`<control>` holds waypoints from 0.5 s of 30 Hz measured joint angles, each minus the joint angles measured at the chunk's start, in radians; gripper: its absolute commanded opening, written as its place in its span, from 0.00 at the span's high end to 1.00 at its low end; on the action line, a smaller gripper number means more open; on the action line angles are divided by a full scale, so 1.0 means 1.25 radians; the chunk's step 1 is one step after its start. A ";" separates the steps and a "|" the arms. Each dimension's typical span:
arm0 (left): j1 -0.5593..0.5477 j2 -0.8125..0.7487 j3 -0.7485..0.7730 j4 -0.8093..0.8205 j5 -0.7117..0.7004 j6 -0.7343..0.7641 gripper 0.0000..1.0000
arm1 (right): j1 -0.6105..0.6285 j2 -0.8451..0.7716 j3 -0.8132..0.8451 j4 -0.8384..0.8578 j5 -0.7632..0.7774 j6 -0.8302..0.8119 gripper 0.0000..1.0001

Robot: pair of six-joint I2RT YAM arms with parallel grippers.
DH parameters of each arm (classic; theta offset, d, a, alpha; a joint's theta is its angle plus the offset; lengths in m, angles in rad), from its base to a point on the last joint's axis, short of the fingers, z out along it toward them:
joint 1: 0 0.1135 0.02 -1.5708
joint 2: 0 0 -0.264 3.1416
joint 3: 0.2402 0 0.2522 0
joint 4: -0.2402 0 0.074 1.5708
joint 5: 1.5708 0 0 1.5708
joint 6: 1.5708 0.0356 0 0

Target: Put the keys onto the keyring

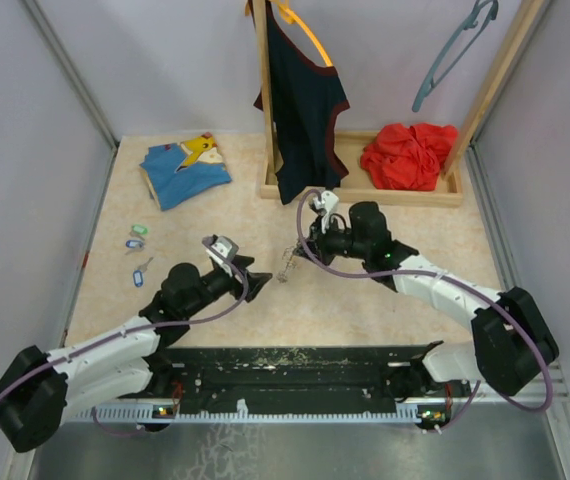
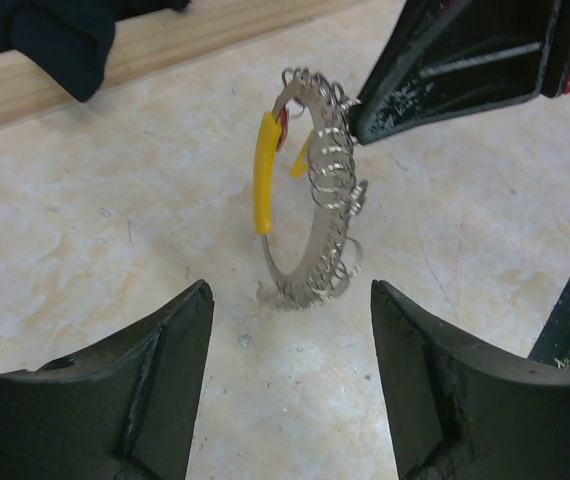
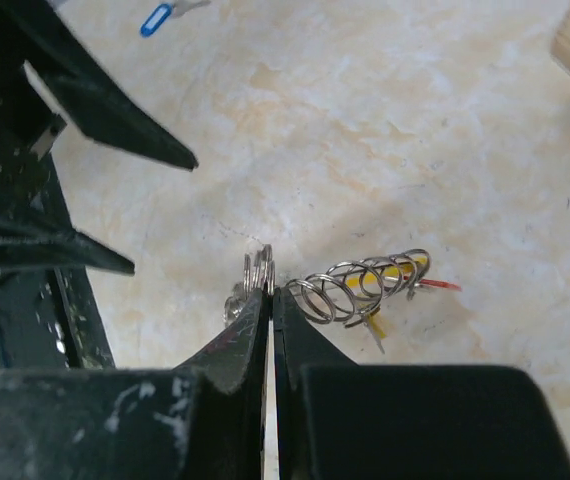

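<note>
1. Two grippers meet at the middle of the worktop. The right gripper (image 3: pixel 270 290) is clenched on the keyring (image 3: pixel 365 285). Its fingertips pinch the wire rim and hold the ring on edge, well above the surface.
2. The left gripper (image 2: pixel 290 292) is released, its fingers spread wide. It faces the ring from close by without touching it and holds nothing.
3. On the ring hang a yellow key (image 2: pixel 263 170), a red key (image 3: pixel 440 286) and a row of small wire loops (image 2: pixel 333 175).
4. The other keys lie well apart from all this, near the left edge. The mint green key (image 1: pixel 138 230) is farther back and a blue key (image 1: pixel 141 271) is nearer.
5. Two keys are on the ring already, so I judge the step in hand to be fetching another. To do it well, the right grip should hold the ring firm and upright. The left should then go to the left edge, come down squarely over one plastic head and close on that key alone, leaving exposed the end that must thread onto the wire.
</note>
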 measured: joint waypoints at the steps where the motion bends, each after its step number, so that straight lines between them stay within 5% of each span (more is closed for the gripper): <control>1: 0.002 -0.012 -0.004 0.004 -0.011 -0.002 0.28 | 0.000 0.000 0.015 -0.026 -0.029 -0.049 1.00; 7: 0.051 -0.056 -0.034 0.057 -0.013 -0.030 0.27 | 0.016 0.028 0.117 -0.198 -0.076 -0.284 1.00; 15: 0.144 0.049 -0.054 0.204 0.146 -0.111 0.26 | 0.077 0.045 0.123 -0.247 -0.021 -0.449 1.00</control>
